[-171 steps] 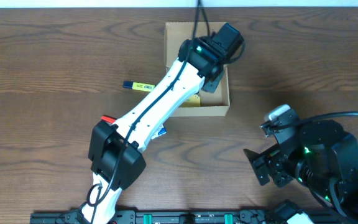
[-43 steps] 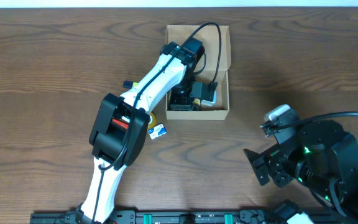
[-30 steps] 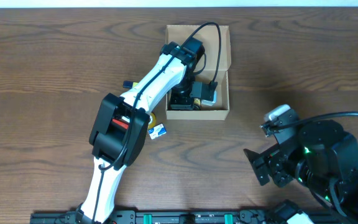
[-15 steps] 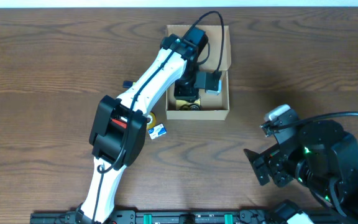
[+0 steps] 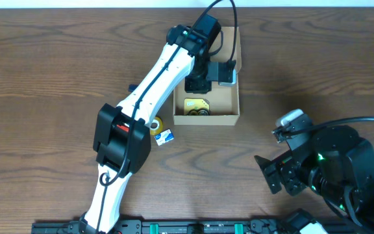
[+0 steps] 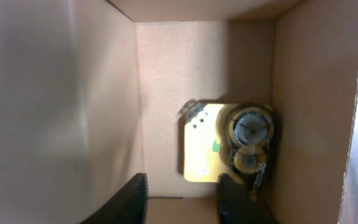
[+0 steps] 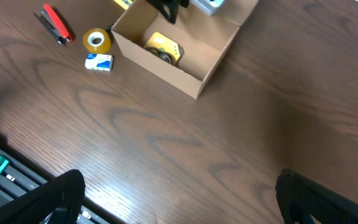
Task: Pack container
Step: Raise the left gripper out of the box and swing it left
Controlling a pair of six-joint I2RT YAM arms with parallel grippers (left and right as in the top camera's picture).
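Nearest the robot, the right jaws are hanging wide open over the bare worktop (image 5: 57,52), holding nothing and well apart from everything else. Farther out, a roll of tape (image 5: 156,123) and a small blue-and-white packet (image 5: 165,136) are lying just beside the near-left corner of the container (image 5: 208,119). The container is sitting toward the far side of the worktop with its lid flap (image 5: 224,36) open at the back. A yellow item with two dark round wheels (image 6: 229,143) is lying on its floor against the near wall. Farthest out, the left jaws are pointing down into the container. Their fingers (image 6: 132,199) are standing parted, and only cardboard floor is showing between them.

The container is probably going to handle as light and thin-walled. It should be stiff enough at the corners, but it looks likely to skid on the smooth wood when nudged. Its walls would likely bow under a hard pinch. The top rim near a corner looks like the safest hold, and the flap's free edge the place to take it for closing.
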